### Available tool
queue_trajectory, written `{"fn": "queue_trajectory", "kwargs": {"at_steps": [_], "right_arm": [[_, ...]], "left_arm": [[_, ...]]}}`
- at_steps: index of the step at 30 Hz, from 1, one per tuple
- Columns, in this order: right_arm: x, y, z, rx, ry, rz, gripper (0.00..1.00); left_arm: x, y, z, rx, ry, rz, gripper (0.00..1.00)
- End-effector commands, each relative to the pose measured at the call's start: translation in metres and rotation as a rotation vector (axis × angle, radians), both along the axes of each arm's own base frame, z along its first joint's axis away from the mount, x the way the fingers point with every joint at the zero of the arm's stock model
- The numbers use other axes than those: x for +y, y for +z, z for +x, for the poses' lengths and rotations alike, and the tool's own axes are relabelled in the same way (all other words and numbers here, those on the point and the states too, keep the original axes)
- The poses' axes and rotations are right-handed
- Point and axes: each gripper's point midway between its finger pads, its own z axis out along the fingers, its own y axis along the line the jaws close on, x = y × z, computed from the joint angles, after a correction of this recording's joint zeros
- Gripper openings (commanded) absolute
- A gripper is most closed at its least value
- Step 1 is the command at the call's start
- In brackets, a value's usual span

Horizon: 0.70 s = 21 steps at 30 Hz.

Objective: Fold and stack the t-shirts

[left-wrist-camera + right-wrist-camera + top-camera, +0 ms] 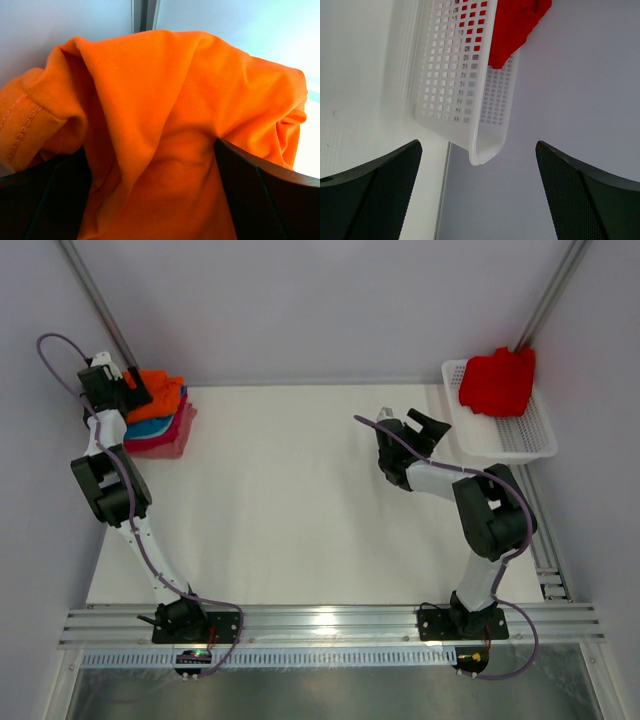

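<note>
**Left jaws.** My left jaws stood at the far left corner of the white table [300, 500], at the stack of folded cloth t-shirts [165, 435]. The bright orange soft cloth t-shirt [162, 392] [170, 125] lay on top of that stack. A blue layer and pink-red layers showed beneath it. In the left wrist view my left jaws were spread wide. The orange cloth bulged in loose folds into the gap between them and reached both inner faces. The jaws were not pinched shut on it.

**Right jaws.** My right jaws were spread wide, with nothing between them. They hung above the table near its far right corner, close to the white plastic mesh basket [515, 435] [455, 75]. They pointed toward the basket and were apart from it.

**Red item.** The red crumpled cloth t-shirt [497, 380] [515, 25] lay in the far end of the basket as an unfolded bundle. Part of it hung over the basket rim.
</note>
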Motion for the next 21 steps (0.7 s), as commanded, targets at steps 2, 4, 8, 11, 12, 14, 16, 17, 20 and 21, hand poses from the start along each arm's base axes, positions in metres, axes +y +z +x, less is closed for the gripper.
{"fn": "queue_trajectory", "kwargs": {"at_steps": [2, 4, 8, 11, 12, 14, 16, 17, 20, 21], "right_arm": [[-0.012, 0.02, -0.006, -0.065, -0.031, 0.036, 0.99], [-0.014, 0.02, -0.006, -0.069, -0.038, 0.043, 0.99], [-0.015, 0.019, -0.007, -0.076, -0.037, 0.058, 0.99], [-0.015, 0.017, -0.008, -0.084, -0.036, 0.073, 0.99], [-0.014, 0.017, -0.008, -0.085, -0.036, 0.076, 0.99], [-0.014, 0.015, -0.008, -0.086, -0.035, 0.085, 0.99], [-0.013, 0.013, -0.008, -0.088, -0.034, 0.094, 0.99], [-0.013, 0.012, -0.008, -0.086, -0.034, 0.099, 0.99], [-0.012, 0.01, -0.009, -0.081, -0.033, 0.111, 0.99], [-0.013, 0.009, -0.009, -0.079, -0.034, 0.111, 0.99]], "left_arm": [[0.004, 0.01, -0.001, -0.03, 0.005, 0.04, 0.99], [-0.001, 0.014, -0.004, -0.022, -0.027, 0.04, 0.99], [-0.021, 0.044, -0.012, -0.072, -0.105, 0.034, 0.99], [-0.045, 0.097, -0.024, -0.146, -0.182, 0.037, 0.99], [-0.056, 0.111, -0.028, -0.166, -0.224, 0.029, 0.99], [-0.075, 0.155, -0.04, -0.224, -0.258, 0.049, 0.99], [-0.098, 0.189, -0.053, -0.272, -0.299, 0.045, 0.99], [-0.105, 0.192, -0.057, -0.282, -0.315, 0.037, 0.99], [-0.131, 0.216, -0.069, -0.336, -0.372, 0.024, 0.99], [-0.135, 0.218, -0.07, -0.341, -0.384, 0.017, 0.99]]}}
